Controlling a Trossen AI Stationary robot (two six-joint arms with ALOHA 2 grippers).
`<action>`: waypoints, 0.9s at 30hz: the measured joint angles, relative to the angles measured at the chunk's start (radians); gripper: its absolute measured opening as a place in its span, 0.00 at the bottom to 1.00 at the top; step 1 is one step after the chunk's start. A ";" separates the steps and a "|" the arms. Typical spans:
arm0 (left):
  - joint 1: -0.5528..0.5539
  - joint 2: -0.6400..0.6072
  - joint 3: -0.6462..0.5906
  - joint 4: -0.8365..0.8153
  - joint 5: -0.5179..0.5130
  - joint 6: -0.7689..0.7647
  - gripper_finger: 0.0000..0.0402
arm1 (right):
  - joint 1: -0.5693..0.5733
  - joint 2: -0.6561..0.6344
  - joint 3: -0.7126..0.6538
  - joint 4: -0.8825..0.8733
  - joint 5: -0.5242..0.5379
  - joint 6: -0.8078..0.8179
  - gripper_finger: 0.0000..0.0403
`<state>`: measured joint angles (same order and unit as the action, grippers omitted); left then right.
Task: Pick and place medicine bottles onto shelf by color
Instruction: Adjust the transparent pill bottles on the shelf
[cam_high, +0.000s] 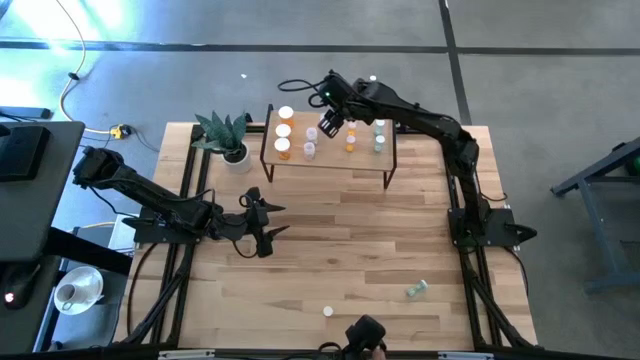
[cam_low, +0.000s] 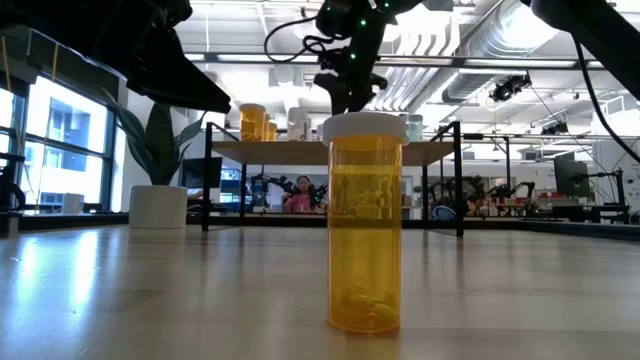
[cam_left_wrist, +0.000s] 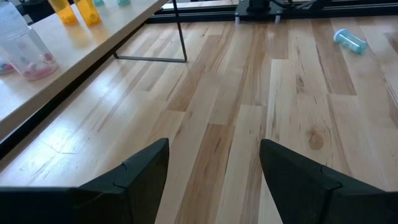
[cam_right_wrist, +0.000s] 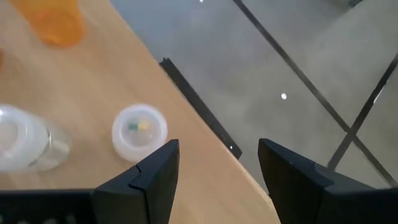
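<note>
Right wrist view: my right gripper (cam_right_wrist: 217, 180) has its two dark fingers (cam_right_wrist: 155, 177) spread apart, nothing between them. Below the gap, the shelf (cam_right_wrist: 93, 93) edge and grey floor beyond. Just beside one finger on the shelf stands a small white-capped bottle (cam_right_wrist: 139, 132), seen cap-down from above, with green and yellow specks showing through. Next along, a clear bottle (cam_right_wrist: 25, 146), and farther on an orange one (cam_right_wrist: 53, 22).

High view: right gripper (cam_high: 330, 125) hangs over the shelf (cam_high: 330, 160), near its middle toward the back edge. On the shelf: orange bottles (cam_high: 284, 148) at the plant-side end, clear ones (cam_high: 309, 150) beside them, small orange ones (cam_high: 350, 143) past the gripper, pale green ones (cam_high: 379, 143) at the far end.

Left gripper (cam_high: 262, 222) sits in front of the shelf, well apart from it, over bare table (cam_high: 380, 240). Left wrist view: its fingers (cam_left_wrist: 137, 177) stand open, empty. A clear bottle (cam_left_wrist: 28, 53) on the shelf holds pinkish pills at its bottom.

Off the shelf: a pale green bottle (cam_high: 417, 289) lies on its side on the table, well in front of the shelf's right end. A white-capped bottle (cam_high: 327, 311) stands at the front edge; in the low view it is orange (cam_low: 365, 225), upright, a few pills at the bottom.

Potted plant (cam_high: 228, 135) just beside the shelf's left end.
</note>
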<state>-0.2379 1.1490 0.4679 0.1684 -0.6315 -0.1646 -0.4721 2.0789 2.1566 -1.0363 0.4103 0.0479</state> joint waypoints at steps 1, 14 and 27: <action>0.000 0.000 0.000 0.000 0.000 0.000 0.60 | 0.000 0.000 -0.009 0.003 0.000 0.000 0.52; 0.000 0.000 0.000 0.000 0.000 -0.015 0.60 | 0.000 0.002 -0.079 0.026 -0.003 0.025 0.52; 0.000 0.000 0.000 0.001 0.000 -0.015 0.60 | 0.001 0.018 -0.079 0.083 -0.055 0.021 0.52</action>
<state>-0.2379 1.1488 0.4679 0.1692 -0.6315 -0.1799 -0.4709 2.0972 2.0781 -0.9531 0.3553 0.0686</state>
